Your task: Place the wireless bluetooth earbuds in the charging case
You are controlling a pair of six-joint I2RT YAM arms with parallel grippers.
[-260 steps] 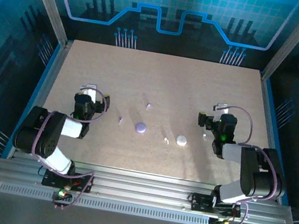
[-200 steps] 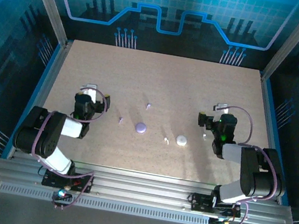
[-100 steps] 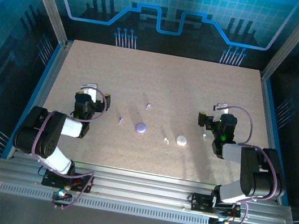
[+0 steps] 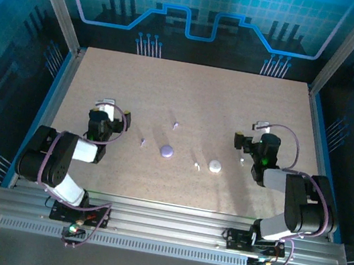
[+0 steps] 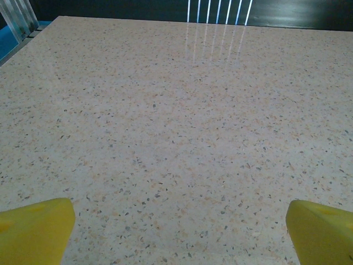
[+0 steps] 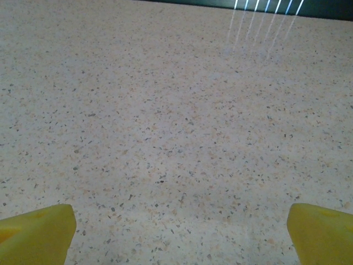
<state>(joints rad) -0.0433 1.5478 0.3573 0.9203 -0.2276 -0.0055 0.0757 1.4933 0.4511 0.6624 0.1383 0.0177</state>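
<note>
The lilac round charging case (image 4: 166,150) lies shut on the table's middle. Tiny stemmed earbuds are scattered around it: a lilac one (image 4: 142,142) to its left, another lilac one (image 4: 175,125) behind it, a white one (image 4: 196,165) to its right. My left gripper (image 4: 105,103) rests low at the left, well clear of the case. In the left wrist view it (image 5: 176,232) is open, its yellow fingertips (image 5: 36,229) wide apart over bare table. My right gripper (image 4: 262,128) sits at the right; it (image 6: 179,232) is open too, with nothing between its fingertips (image 6: 322,232).
A white round puck (image 4: 215,166) lies right of the white earbud, and a small white piece (image 4: 242,160) sits near the right arm. The speckled table (image 4: 203,96) has a blue rim and metal posts at its sides.
</note>
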